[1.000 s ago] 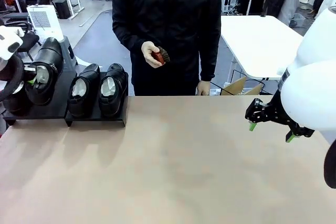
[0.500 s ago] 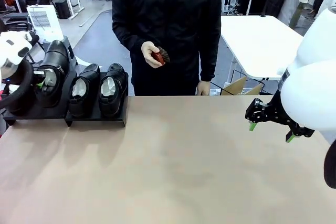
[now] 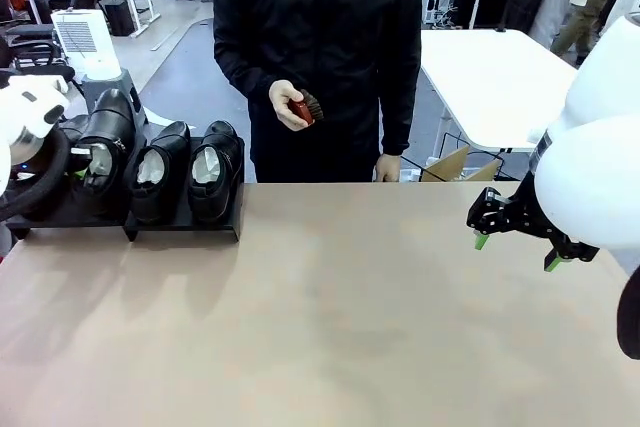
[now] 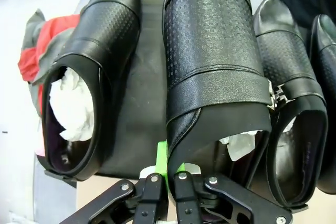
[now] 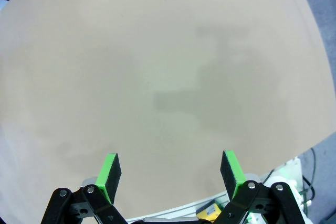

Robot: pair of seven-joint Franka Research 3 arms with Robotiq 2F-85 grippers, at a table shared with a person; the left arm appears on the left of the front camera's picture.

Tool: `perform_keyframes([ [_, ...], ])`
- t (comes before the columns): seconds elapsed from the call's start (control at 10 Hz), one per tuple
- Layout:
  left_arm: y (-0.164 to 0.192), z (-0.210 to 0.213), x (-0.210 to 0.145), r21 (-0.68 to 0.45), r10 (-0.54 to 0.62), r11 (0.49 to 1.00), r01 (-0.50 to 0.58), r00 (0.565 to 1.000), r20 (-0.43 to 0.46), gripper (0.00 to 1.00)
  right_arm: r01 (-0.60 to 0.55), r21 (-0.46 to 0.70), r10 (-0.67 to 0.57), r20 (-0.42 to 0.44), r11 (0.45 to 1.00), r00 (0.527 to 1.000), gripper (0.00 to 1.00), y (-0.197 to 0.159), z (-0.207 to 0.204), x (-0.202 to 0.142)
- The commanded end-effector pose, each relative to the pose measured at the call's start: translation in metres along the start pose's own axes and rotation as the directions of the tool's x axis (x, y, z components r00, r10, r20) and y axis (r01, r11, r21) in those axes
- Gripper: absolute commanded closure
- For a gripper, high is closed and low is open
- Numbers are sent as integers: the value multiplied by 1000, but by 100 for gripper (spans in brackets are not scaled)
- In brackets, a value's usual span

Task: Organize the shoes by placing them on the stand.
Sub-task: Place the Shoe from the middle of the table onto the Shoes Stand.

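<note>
Against the frame one second back, you have brought the left claw (image 4: 167, 179) and its shoe down: the held shoe (image 3: 103, 152), which rode high and tilted above the stand (image 3: 180, 227), now sits low over the stand's left half, beside the two shoes parked at the right. Half a second ago it was still partway down. The right claw (image 3: 515, 249) has not moved; it hangs over the table (image 3: 350, 317) at the right with its jaws wide and nothing between them. The person's hand (image 3: 285, 104) holds the small red-brown brush (image 3: 305, 107) exactly as before.

Your front camera gives the row from the heel side: the right pair (image 3: 190, 172) stand side by side on the stand, white paper showing in their openings, and the left arm hides much of the far-left end.

Your left wrist camera supplies what the front cannot. The left claw is clamped narrow on the heel rim of the middle shoe (image 4: 212, 61), one green pad (image 4: 162, 157) showing against the leather. A further shoe (image 4: 86, 72) lies to its left on the black stand surface (image 4: 139, 103), stuffed with white paper, and the shoe to its right (image 4: 291, 103) crowds close against it. Whether the held shoe's sole rests on the stand cannot be told.

Your right wrist camera shows bare table between the spread green pads (image 5: 110, 169).
</note>
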State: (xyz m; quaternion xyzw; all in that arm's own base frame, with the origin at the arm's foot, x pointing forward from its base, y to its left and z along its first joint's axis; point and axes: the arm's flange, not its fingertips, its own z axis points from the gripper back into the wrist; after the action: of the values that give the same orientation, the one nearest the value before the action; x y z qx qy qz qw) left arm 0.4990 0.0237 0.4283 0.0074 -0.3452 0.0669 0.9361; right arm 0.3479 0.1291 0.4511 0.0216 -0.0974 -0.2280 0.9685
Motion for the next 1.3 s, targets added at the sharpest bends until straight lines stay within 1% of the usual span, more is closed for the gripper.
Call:
perform_keyframes([
  [0.0, -11, -2, 1, 23, 11, 1000, -12, 999, 36, 100, -8, 1, 8, -2, 1000, 1000, 0, 0, 1, 2],
  [0.4, -9, -11, 2, 36, 5, 999, -7, 999, 47, 100, -8, 1, 8, -2, 1000, 1000, 0, 0, 1, 2],
  [0.5, -10, -13, 1, 35, 2, 999, -4, 999, 44, 94, -8, 1, 8, -2, 1000, 1000, 0, 0, 1, 2],
  [0.6, -11, -13, 1, 34, 4, 999, -5, 999, 39, 78, -8, 1, 8, -2, 1000, 1000, 0, 0, 1, 2],
  [0.8, -12, -15, 1, 33, -8, 999, 7, 999, 43, 39, -8, 1, 8, -2, 1000, 1000, 0, 0, 1, 2],
  [1.0, -12, -13, 2, 57, -20, 998, 16, 998, 66, 0, -8, 1, 8, -2, 1000, 1000, 0, 0, 1, 2],
  [1.2, -14, -4, 5, 87, -47, 995, 38, 993, 108, 0, -8, 1, 8, -2, 1000, 1000, 0, 0, 1, 2],
])
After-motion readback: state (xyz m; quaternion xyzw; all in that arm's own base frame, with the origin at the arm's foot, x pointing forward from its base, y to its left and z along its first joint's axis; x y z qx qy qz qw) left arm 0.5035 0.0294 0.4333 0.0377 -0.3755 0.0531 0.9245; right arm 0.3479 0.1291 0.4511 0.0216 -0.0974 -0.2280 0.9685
